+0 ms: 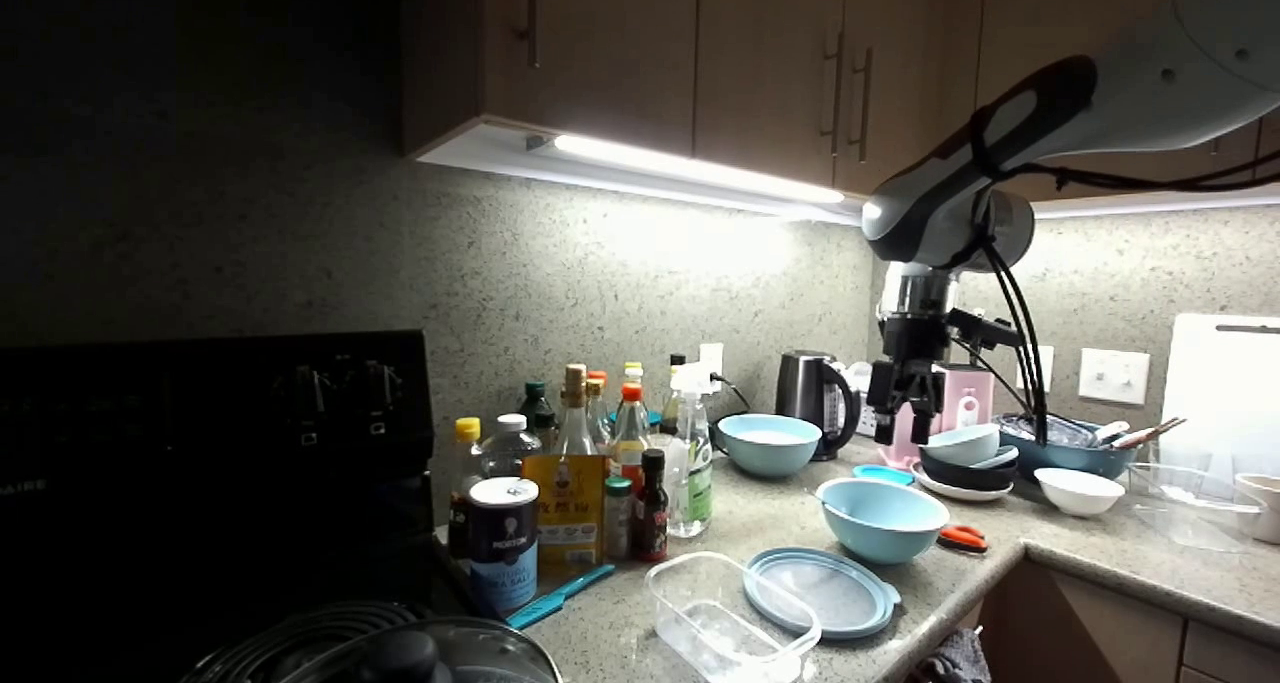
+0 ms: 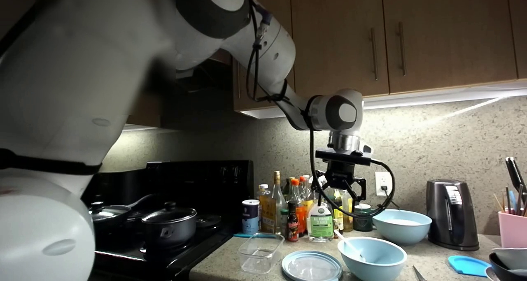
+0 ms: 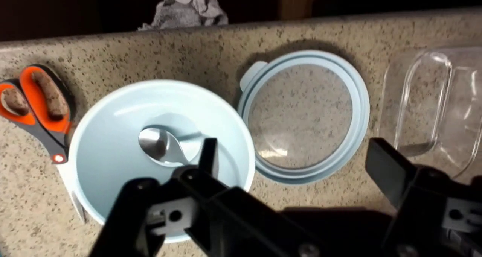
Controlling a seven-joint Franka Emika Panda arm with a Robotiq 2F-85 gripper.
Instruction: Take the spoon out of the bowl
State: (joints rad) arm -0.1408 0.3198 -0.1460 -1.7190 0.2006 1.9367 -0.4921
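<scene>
One spoon (image 3: 155, 143) is resting inside the wide light-blue bowl (image 3: 109, 151), its metal head lying low in the bowl and its handle, in an exterior view, leaning against the rim. The gripper (image 3: 292, 157) is hanging higher than the bowl, its two fingers (image 3: 388, 170) standing wide apart; in the wrist view one finger is covering part of the bowl and of the spoon's handle.

One round lid (image 3: 303, 116) with a light-blue edge is lying flat just beside the bowl, and one clear rectangular container (image 3: 423, 106) is standing beyond it. One pair of orange-handled scissors (image 3: 45, 133) is lying on the bowl's other side, the rim hiding part of its blades.

In both exterior views a second light-blue bowl (image 2: 401, 233) is standing near one dark kettle (image 2: 451, 215), holding something white (image 2: 402, 222) that I cannot identify. One pink holder (image 2: 511, 232) is holding several utensils (image 2: 514, 174). In an exterior view one black bowl (image 1: 966, 476) is sitting on one white plate (image 1: 960, 495) and carrying a tilted pale bowl (image 1: 960, 447); one white bowl (image 1: 1080, 493) is standing near them, and one blue basin (image 1: 1066, 458) is holding dishware (image 1: 1045, 430) too jumbled to count. Two lidded pans (image 2: 171, 231) are standing on the stove (image 2: 232, 182).
</scene>
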